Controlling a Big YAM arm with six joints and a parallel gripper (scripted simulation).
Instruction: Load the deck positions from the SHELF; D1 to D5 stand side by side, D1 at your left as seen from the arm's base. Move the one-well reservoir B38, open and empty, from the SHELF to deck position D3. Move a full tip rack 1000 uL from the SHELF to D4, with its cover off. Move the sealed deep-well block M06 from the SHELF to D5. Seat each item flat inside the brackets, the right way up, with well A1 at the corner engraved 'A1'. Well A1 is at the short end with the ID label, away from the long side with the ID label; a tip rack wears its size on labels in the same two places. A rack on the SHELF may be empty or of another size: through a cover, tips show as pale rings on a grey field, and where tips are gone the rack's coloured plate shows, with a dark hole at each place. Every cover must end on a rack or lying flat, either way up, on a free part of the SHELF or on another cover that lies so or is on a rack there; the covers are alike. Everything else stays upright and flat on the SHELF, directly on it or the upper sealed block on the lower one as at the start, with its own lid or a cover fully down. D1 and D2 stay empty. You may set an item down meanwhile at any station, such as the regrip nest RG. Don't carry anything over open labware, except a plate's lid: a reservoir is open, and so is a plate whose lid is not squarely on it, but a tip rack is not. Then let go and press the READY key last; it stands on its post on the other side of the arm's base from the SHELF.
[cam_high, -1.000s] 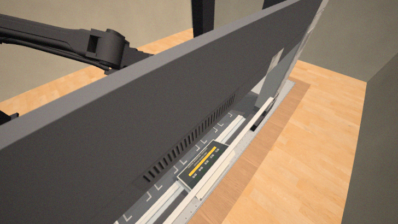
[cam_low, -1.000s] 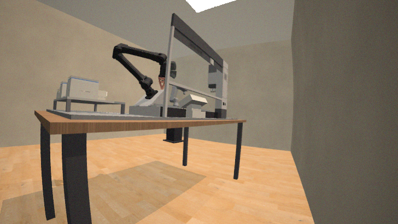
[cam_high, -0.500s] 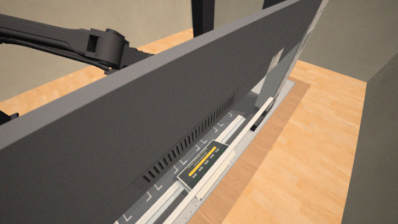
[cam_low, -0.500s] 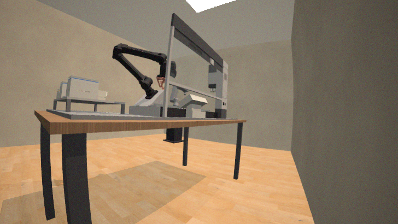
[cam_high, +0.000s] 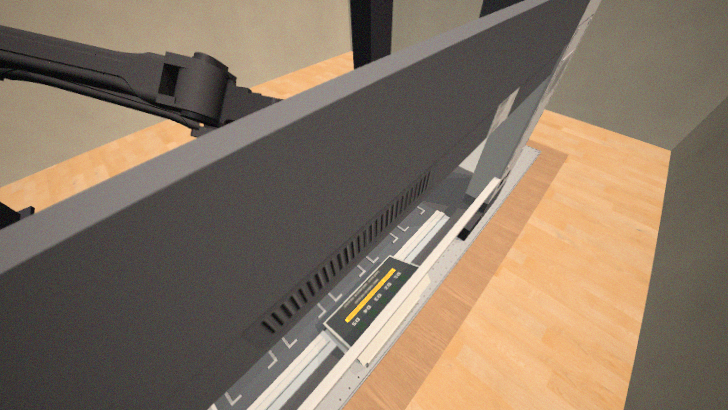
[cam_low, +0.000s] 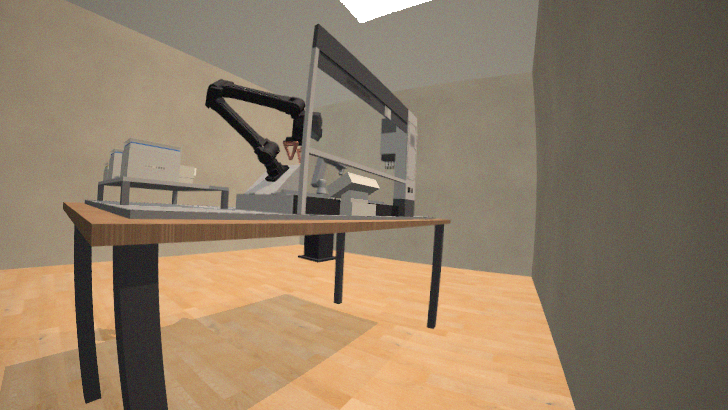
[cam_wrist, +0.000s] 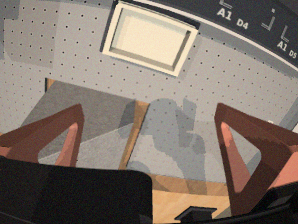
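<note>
My gripper (cam_wrist: 149, 110) (cam_low: 295, 158) is open and empty, pointing down above the perforated bench plate in the wrist view. A cream, open rectangular tray (cam_wrist: 149, 41) lies ahead of the fingers, beside the deck (cam_wrist: 260, 30) (cam_high: 304, 326); no ID is readable, so I cannot tell whether it is B38. Bracket marks and the labels A1 D4 and A1 D5 show at the upper right of the wrist view. In the exterior view, a raised grey shelf (cam_low: 208, 189) bears a large pale box (cam_low: 151, 162) and a low cream item (cam_low: 187, 174). M06 and the READY key cannot be made out.
The machine's tall dark frame (cam_high: 285, 168) (cam_low: 356, 76) stands over the deck and hides much of it. A display panel (cam_high: 374, 295) listing D1 to D5 stands at the deck's edge. A grey slab (cam_wrist: 85, 107) lies below the fingers at the left.
</note>
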